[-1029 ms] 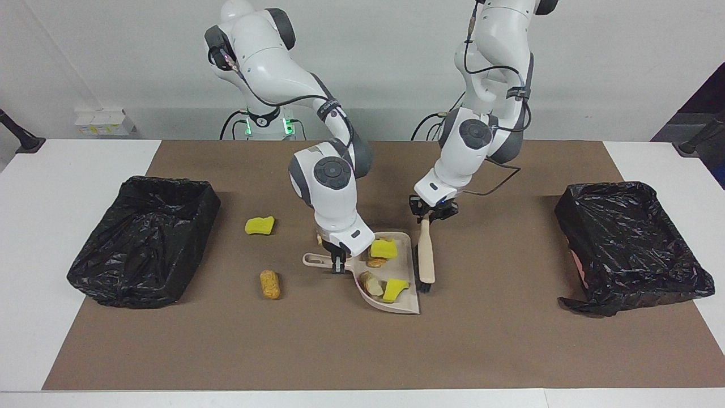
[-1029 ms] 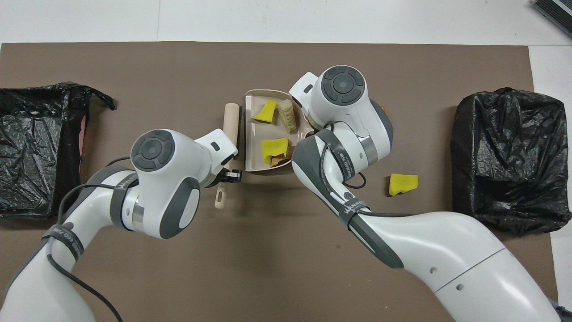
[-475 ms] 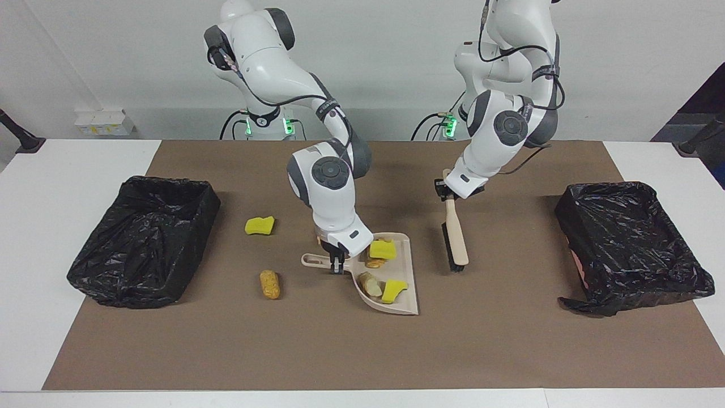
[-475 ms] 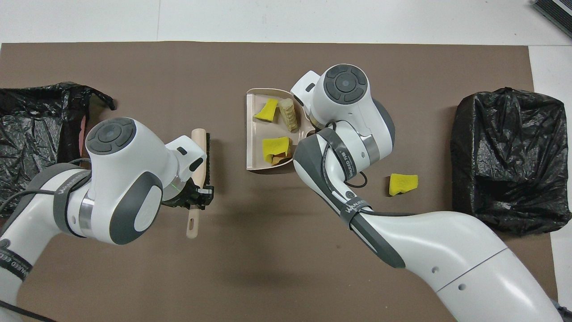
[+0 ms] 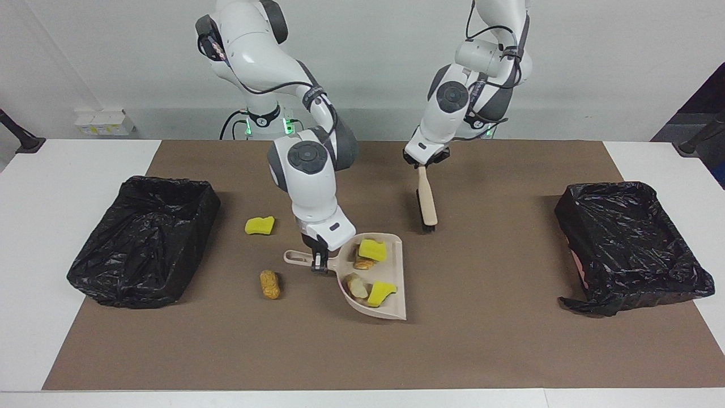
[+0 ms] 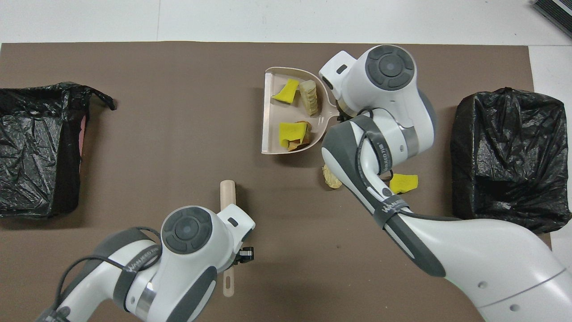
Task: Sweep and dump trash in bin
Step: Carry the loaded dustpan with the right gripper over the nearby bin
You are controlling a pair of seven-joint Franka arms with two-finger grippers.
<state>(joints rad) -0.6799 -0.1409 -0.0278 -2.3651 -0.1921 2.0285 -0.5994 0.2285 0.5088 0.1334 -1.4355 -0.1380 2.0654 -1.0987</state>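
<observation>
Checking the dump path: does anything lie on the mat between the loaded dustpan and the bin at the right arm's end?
Yes. The dustpan is held by the right tool; between it and that bin lie two loose scraps, a yellow sponge chunk and an orange bread-like lump. Both are low, so a lifted pan should clear them.

You've got a white table (image 5: 68, 317) under a brown mat (image 5: 481, 345); two black-lined bins (image 5: 144, 241), a yellow sponge chunk (image 5: 260, 225), an orange lump (image 5: 270, 284) on it.
</observation>
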